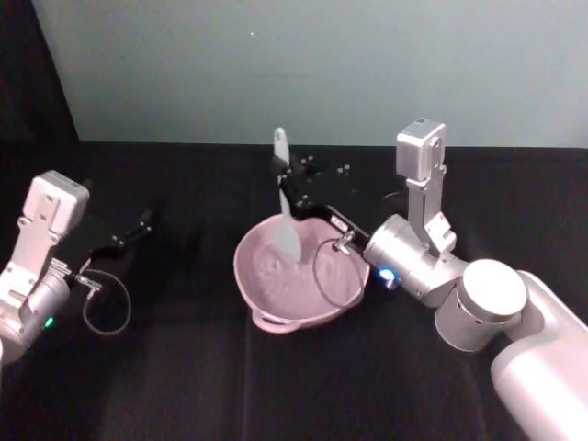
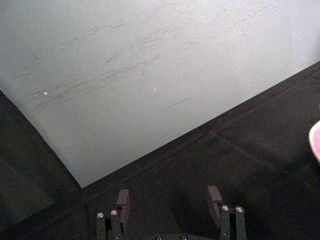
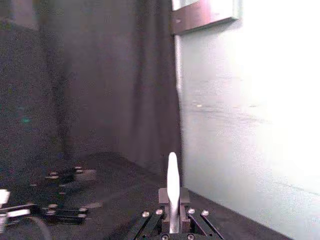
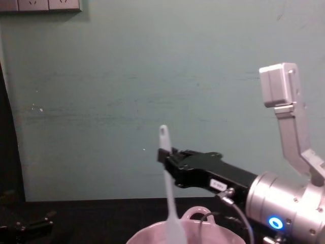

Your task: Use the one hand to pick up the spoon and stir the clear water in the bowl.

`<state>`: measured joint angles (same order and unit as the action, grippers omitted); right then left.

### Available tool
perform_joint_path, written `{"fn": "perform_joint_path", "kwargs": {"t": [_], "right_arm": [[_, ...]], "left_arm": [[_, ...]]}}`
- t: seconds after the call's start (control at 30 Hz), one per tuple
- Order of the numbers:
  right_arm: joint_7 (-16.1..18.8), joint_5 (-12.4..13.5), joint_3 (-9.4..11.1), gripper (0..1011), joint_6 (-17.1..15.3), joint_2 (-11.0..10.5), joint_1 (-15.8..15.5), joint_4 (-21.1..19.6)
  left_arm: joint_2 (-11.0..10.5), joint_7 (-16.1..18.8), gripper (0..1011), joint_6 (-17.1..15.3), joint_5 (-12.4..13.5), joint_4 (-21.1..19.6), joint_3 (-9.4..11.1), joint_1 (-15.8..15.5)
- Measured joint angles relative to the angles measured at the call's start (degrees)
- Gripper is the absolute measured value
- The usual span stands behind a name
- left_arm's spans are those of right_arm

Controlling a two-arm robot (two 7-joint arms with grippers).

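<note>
Pinched between the closed fingers of the right gripper point(image 4: 163, 152), the spoon point(image 4: 168, 189) stands nearly upright by its upper handle, head down inside the bowl point(image 1: 246, 280), seemingly dipped in the water point(image 1: 280, 268), while the left gripper point(image 2: 167, 198) sits parked far left, fingers apart.

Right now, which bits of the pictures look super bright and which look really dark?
Right wrist view: the wall glares nearly white beside the spoon; the curtain is dim. Head view: the table is almost black, the bowl pale. Chest view: a blue light glows behind the right pincer.
</note>
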<state>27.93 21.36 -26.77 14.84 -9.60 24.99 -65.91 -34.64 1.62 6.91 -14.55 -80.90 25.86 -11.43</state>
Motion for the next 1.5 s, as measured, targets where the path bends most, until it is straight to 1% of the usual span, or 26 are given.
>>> {"fn": "perform_joint_path", "kwargs": {"t": [0.07, 0.17, 0.33, 0.37, 0.43, 0.47, 0.53, 0.57, 0.63, 0.67, 0.7, 0.73, 0.83, 0.97, 1.0, 1.07, 1.1, 1.13, 1.17, 1.2, 1.27, 1.3, 1.37, 1.5], "right_arm": [[-1.45, -1.20, 0.78, 114, 0.54, -0.30, -0.02, 0.07], [-2.53, -2.19, 1.77, 114, 0.54, -1.23, -0.65, -0.86], [-2.30, -2.49, 3.04, 113, -0.74, -3.46, -2.84, -4.35], [-1.55, -2.22, 3.34, 114, -1.59, -4.39, -3.86, -6.01], [-0.63, -1.62, 3.56, 114, -2.54, -5.30, -4.97, -7.76], [0.30, -0.89, 3.65, 114, -3.42, -6.10, -6.02, -9.40], [1.39, 0.11, 3.66, 114, -4.40, -6.79, -7.05, -11.00], [2.48, 1.14, 3.52, 114, -5.21, -7.39, -7.96, -12.50], [3.76, 2.31, 3.14, 114, -5.99, -7.85, -8.58, -13.65], [4.85, 3.20, 2.59, 114, -6.38, -8.08, -8.90, -14.46], [5.23, 3.49, 2.35, 114, -6.49, -8.12, -8.96, -14.64], [5.99, 4.11, 1.74, 114, -6.63, -8.05, -8.97, -14.92], [6.82, 4.81, 0.80, 114, -6.45, -7.50, -8.56, -14.83], [7.24, 5.02, -0.62, 114, -5.24, -5.82, -6.85, -12.57], [7.13, 4.80, -1.16, 114, -4.44, -4.84, -5.83, -10.98], [6.67, 4.44, -1.52, 114, -3.60, -3.86, -4.83, -9.30], [5.99, 3.81, -1.74, 114, -2.27, -2.83, -3.77, -7.40], [5.52, 3.36, -1.78, 114, -1.52, -2.33, -3.26, -6.33], [5.02, 2.92, -1.79, 114, -0.90, -1.83, -2.76, -5.33], [3.77, 1.83, -1.71, 114, 0.48, -0.85, -1.78, -3.24], [2.60, 0.75, -1.50, 114, 1.68, -0.08, -0.95, -1.43], [1.21, -0.56, -1.15, 114, 3.07, 0.75, -0.04, 0.48], [-0.94, -2.44, -0.53, 114, 4.85, 1.65, 1.10, 2.98], [-3.51, -4.59, 0.33, 114, 6.51, 2.08, 2.12, 4.98]], "left_arm": [[0.00, 0.00, 1011, 0.00, 0.00, 0.00, 0.00, 0.00], [0.00, 0.00, 1011, 0.00, 0.00, 0.00, 0.00, 0.00], [0.00, 0.00, 1011, 0.00, 0.00, 0.00, 0.00, 0.00], [0.00, 0.00, 1011, 0.00, 0.00, 0.00, 0.00, 0.00], [0.00, 0.00, 1011, 0.00, 0.00, 0.00, 0.00, 0.00], [0.00, 0.00, 1011, 0.00, 0.00, 0.00, 0.00, 0.00], [0.00, 0.00, 1011, 0.00, 0.00, 0.00, 0.00, 0.00], [0.00, 0.00, 1011, 0.00, 0.00, 0.00, 0.00, 0.00], [0.00, 0.00, 1011, 0.00, 0.00, 0.00, 0.00, 0.00], [0.00, 0.00, 1011, 0.00, 0.00, 0.00, 0.00, 0.00], [0.00, 0.00, 1011, 0.00, 0.00, 0.00, 0.00, 0.00], [0.00, 0.00, 1011, 0.00, 0.00, 0.00, 0.00, 0.00], [0.00, 0.00, 1011, 0.00, 0.00, 0.00, 0.00, 0.00], [0.00, 0.00, 1011, 0.00, 0.00, 0.00, 0.00, 0.00], [0.00, 0.00, 1011, 0.00, 0.00, 0.00, 0.00, 0.00], [0.00, 0.00, 1011, 0.00, 0.00, 0.00, 0.00, 0.00], [0.00, 0.00, 1011, 0.00, 0.00, 0.00, 0.00, 0.00], [0.00, 0.00, 1011, 0.00, 0.00, 0.00, 0.00, 0.00], [0.00, 0.00, 1011, 0.00, 0.00, 0.00, 0.00, 0.00], [0.00, 0.00, 1011, 0.00, 0.00, 0.00, 0.00, 0.00], [0.00, 0.00, 1011, 0.00, 0.00, 0.00, 0.00, 0.00], [0.00, 0.00, 1011, 0.00, 0.00, 0.00, 0.00, 0.00], [0.00, 0.00, 1011, 0.00, 0.00, 0.00, 0.00, 0.00], [0.00, 0.00, 1011, 0.00, 0.00, 0.00, 0.00, 0.00]]}}
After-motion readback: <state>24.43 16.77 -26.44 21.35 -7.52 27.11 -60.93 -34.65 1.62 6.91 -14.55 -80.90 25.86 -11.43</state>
